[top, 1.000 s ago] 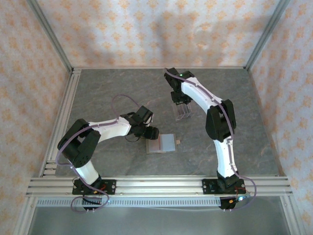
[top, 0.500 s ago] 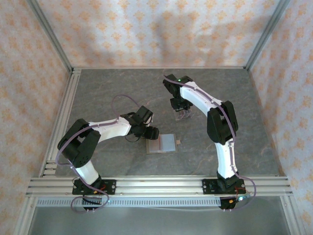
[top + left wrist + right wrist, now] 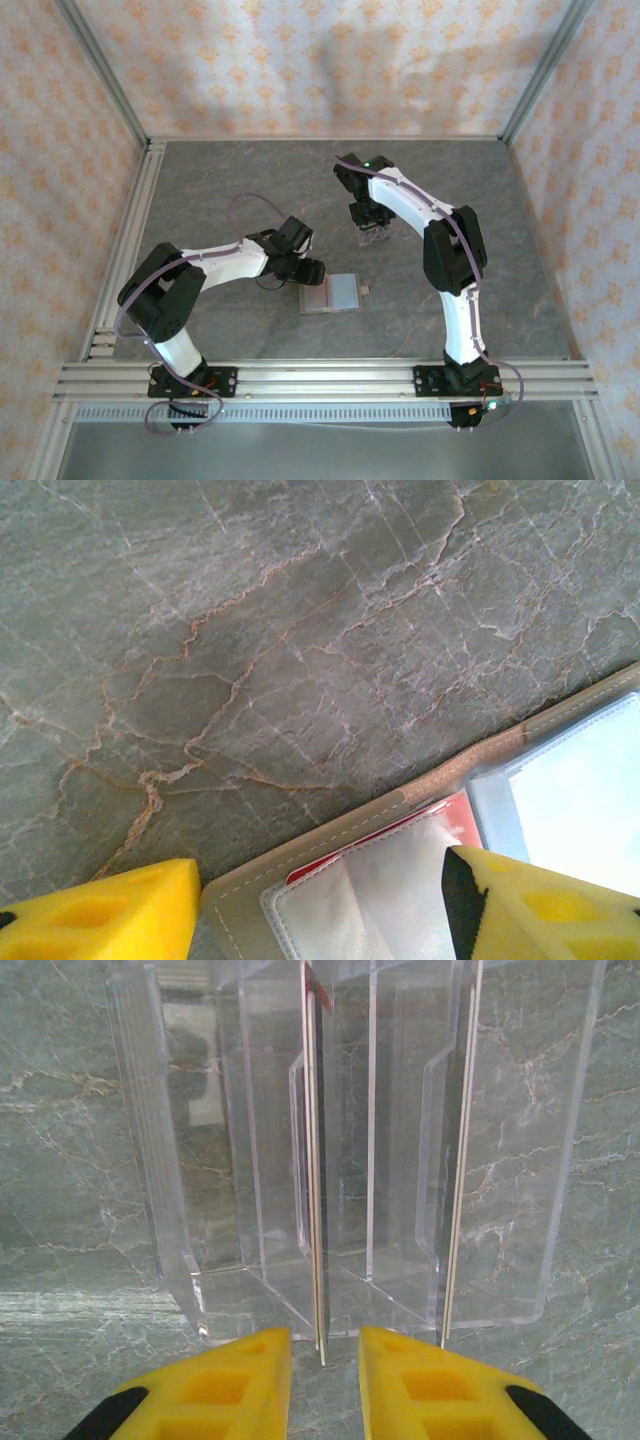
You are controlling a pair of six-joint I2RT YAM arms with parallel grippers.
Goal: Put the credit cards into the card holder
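The card holder (image 3: 331, 294) lies open on the table, tan-edged (image 3: 335, 838) with clear sleeves inside. One red credit card (image 3: 462, 816) sits in a sleeve. My left gripper (image 3: 303, 270) (image 3: 320, 920) is open at the holder's left end, one finger on the table beside it and the other over the sleeves. Two more credit cards stand edge-on in the clear slotted stand (image 3: 377, 234) (image 3: 240, 1160): one (image 3: 316, 1160) in a middle slot, one (image 3: 461, 1160) further right. My right gripper (image 3: 371, 217) (image 3: 325, 1360) straddles the middle card's near edge, jaws narrow, a small gap on each side.
Aluminium rails (image 3: 130, 250) run along the left side and the near edge (image 3: 320, 378) of the marble-patterned table (image 3: 250, 180). Patterned walls enclose the back and both sides. The left arm's cable (image 3: 250, 203) loops above its wrist.
My right gripper has moved in over the clear stand and its jaws have narrowed round the middle card. The left arm and the card holder have not moved.
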